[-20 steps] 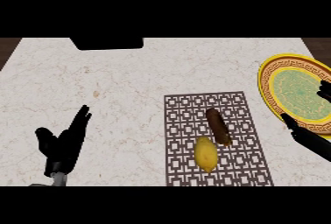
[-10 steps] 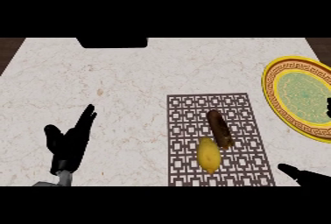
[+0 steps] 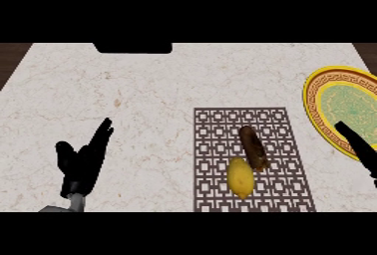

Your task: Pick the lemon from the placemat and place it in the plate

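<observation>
On the placemat (image 3: pixel 250 159), near its lower edge, lies the lemon (image 3: pixel 240 178), touching a brown oblong thing (image 3: pixel 253 148). Right hand (image 3: pixel 359 147), only partly in view, overlaps the plate (image 3: pixel 327 102). Left hand (image 3: pixel 83 162) rests open on the table (image 3: pixel 147 89).

The plate (image 3: pixel 324 107) is cut by the right edge, so only its left part shows. Of the right hand (image 3: pixel 359 147), only a narrow black part enters at the right edge; its fingers cannot be judged. A dark object (image 3: pixel 132 48) on the worktop's (image 3: pixel 147 89) far edge cannot be identified.
</observation>
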You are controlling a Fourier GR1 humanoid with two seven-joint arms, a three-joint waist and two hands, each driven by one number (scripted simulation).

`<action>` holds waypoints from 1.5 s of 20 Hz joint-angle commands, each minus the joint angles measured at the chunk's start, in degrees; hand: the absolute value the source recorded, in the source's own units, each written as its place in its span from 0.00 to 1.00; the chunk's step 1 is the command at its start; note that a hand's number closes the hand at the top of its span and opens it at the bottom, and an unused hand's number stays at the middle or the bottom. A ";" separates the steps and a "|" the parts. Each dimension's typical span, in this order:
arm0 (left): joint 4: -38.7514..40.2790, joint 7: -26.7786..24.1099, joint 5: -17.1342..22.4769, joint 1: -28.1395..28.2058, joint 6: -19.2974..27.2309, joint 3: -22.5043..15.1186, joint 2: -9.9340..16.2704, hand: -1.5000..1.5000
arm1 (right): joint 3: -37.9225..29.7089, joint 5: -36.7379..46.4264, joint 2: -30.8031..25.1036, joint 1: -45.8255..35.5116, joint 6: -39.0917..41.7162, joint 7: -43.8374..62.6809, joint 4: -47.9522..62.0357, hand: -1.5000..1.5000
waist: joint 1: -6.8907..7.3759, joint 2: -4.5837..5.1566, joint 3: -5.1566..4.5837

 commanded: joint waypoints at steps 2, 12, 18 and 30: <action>1.85 2.45 1.34 -0.41 -2.34 -0.33 -1.00 0.50 | 8.36 6.29 3.38 -10.39 4.71 16.13 -1.01 0.00 | 0.57 0.41 -0.30; -0.69 4.02 -0.54 1.19 -0.99 -0.28 -3.31 0.50 | 19.75 16.91 17.45 -17.34 10.45 26.74 6.04 0.00 | -0.09 0.19 -0.21; 3.52 0.29 -1.52 0.68 -3.39 2.03 -4.05 0.50 | 18.77 17.39 21.47 -14.73 9.18 19.19 12.09 0.00 | -0.48 0.22 -0.18; 2.05 2.37 -3.22 1.43 -3.63 3.09 -5.15 0.50 | 21.64 28.12 24.22 -12.13 12.62 24.89 12.53 0.00 | -0.79 0.17 -0.20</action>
